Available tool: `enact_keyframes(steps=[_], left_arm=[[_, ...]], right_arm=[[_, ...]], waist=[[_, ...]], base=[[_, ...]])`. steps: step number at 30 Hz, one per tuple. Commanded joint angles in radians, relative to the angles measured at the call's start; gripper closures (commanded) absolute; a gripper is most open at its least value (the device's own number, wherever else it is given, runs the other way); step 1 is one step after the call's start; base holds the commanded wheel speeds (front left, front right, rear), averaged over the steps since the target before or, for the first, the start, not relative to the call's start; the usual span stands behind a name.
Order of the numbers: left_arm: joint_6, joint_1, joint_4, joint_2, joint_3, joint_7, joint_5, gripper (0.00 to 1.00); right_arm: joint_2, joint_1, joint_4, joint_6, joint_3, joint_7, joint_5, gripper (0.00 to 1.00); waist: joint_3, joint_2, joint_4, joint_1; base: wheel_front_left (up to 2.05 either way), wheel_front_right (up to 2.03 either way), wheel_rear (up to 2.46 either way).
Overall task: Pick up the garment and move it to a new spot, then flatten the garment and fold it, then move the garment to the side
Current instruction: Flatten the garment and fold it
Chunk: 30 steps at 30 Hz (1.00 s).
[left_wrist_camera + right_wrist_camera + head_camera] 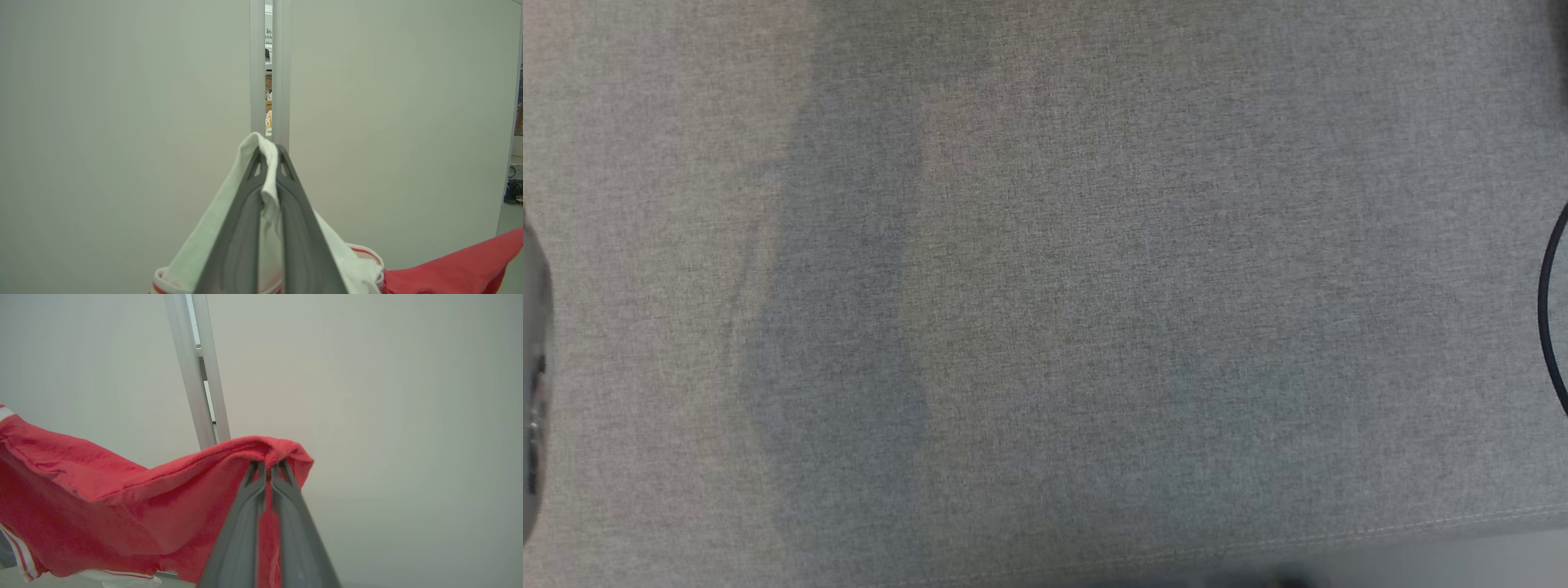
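The garment is red with white parts and white-and-red striped trim. In the left wrist view a white fold of the garment (267, 192) is pinched between the dark fingers of my left gripper (267, 157), which is shut on it; red cloth trails off to the lower right. In the right wrist view my right gripper (267, 465) is shut on a bunched red edge of the garment (122, 506), and the cloth hangs away to the left. Both wrist views face pale wall panels, so the garment is held up in the air.
The head view looks down on a grey fabric surface (1094, 286) with a stitched front edge (1421, 527) at the lower right. A pale arm part (533, 384) shows at the left edge, a black cable (1550, 310) at the right edge. A metal post (257, 69) divides the wall panels.
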Motion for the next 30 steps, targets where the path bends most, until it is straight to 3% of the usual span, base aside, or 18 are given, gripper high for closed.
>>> enact_keyframes(steps=[1, 8, 13, 20, 30], left_arm=[[-0.003, 0.059, -0.009, 0.002, -0.008, -0.010, -0.023, 1.00], [0.001, 0.375, -0.137, 0.041, 0.013, -0.044, -0.077, 1.00], [0.049, 0.700, -0.349, 0.045, 0.108, -0.042, -0.060, 1.00], [0.108, 1.156, -0.619, -0.011, 0.202, -0.042, -0.033, 1.00], [0.109, 1.566, -0.736, -0.067, 0.204, -0.041, -0.003, 1.00]], right_arm=[[-0.015, 0.049, -0.016, -0.001, 0.030, -0.009, 0.019, 1.00], [-0.095, 0.304, -0.129, -0.001, 0.167, -0.043, 0.105, 1.00], [-0.131, 0.500, -0.217, -0.001, 0.208, -0.061, 0.167, 1.00], [-0.169, 0.760, -0.320, -0.001, 0.214, -0.069, 0.213, 1.00], [-0.183, 1.105, -0.404, -0.001, 0.137, -0.069, 0.184, 1.00]], waist=[[-0.011, -0.0001, 0.005, -0.0001], [-0.102, -0.0001, 0.002, -0.0001], [-0.161, -0.0001, -0.016, -0.0001], [-0.232, -0.0001, -0.027, -0.0001], [-0.329, -0.0001, -0.026, -0.0001]], base=[[0.00, 0.00, 0.00], [0.00, 0.00, 0.00], [0.00, 0.00, 0.00], [0.00, 0.00, 0.00], [0.00, 0.00, 0.00]])
